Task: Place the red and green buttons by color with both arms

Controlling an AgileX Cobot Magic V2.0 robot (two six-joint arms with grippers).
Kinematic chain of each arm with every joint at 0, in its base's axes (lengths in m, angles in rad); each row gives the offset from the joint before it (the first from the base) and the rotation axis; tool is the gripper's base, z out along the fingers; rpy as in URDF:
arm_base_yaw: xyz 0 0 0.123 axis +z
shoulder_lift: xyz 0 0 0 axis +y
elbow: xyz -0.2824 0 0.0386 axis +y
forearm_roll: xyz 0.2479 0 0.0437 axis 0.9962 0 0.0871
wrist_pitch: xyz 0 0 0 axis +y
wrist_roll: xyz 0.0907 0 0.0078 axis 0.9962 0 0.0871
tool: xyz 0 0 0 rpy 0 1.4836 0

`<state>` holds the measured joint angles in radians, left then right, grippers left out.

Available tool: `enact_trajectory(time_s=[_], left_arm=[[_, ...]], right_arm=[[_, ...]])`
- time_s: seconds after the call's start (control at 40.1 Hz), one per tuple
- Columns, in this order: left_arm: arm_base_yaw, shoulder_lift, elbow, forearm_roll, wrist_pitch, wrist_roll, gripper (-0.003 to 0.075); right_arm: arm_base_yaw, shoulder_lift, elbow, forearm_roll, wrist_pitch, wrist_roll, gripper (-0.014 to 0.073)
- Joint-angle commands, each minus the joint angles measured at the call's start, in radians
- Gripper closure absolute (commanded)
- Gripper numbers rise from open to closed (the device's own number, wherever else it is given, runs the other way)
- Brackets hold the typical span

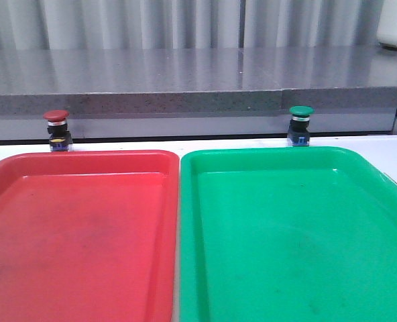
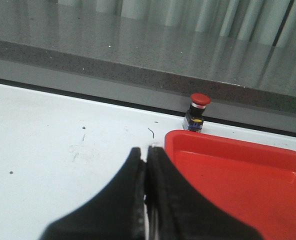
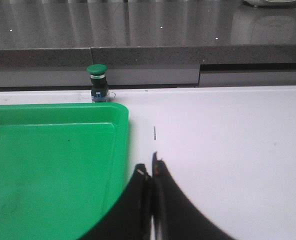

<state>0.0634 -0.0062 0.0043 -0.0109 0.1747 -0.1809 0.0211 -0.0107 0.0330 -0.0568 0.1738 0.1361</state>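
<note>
The light is bright and soft, and shadows are faint. The grey shelf [image 1: 185,74] is shiny and mirrors the pale curtain [image 1: 185,23]. The green tray [image 1: 292,235] has small white shiny spots. The black fingers [image 2: 138,200] up close look blurry. The front view looks a bit hazy.

A white tabletop [image 1: 118,144] runs back to a glossy grey speckled stone ledge [image 1: 151,84] — its polished top mirrors the pale pleated curtain [image 1: 185,23] hanging behind. A white container [image 1: 396,27] sits at the ledge's far right corner, partly cropped.
</note>
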Motion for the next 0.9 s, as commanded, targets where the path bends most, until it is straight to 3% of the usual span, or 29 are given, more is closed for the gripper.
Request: enact_trajectory(time_s=[0.0, 0.874], left_arm=[[0.002, -0.015, 0.025, -0.005, -0.086, -0.001, 0.074], [0.002, -0.015, 0.025, -0.003, -0.101, -0.001, 0.074]], right_arm=[[-0.006, -0.016, -0.011, -0.002, -0.087, -0.008, 0.0661], [-0.006, -0.016, -0.011, -0.002, -0.096, -0.008, 0.0661]])
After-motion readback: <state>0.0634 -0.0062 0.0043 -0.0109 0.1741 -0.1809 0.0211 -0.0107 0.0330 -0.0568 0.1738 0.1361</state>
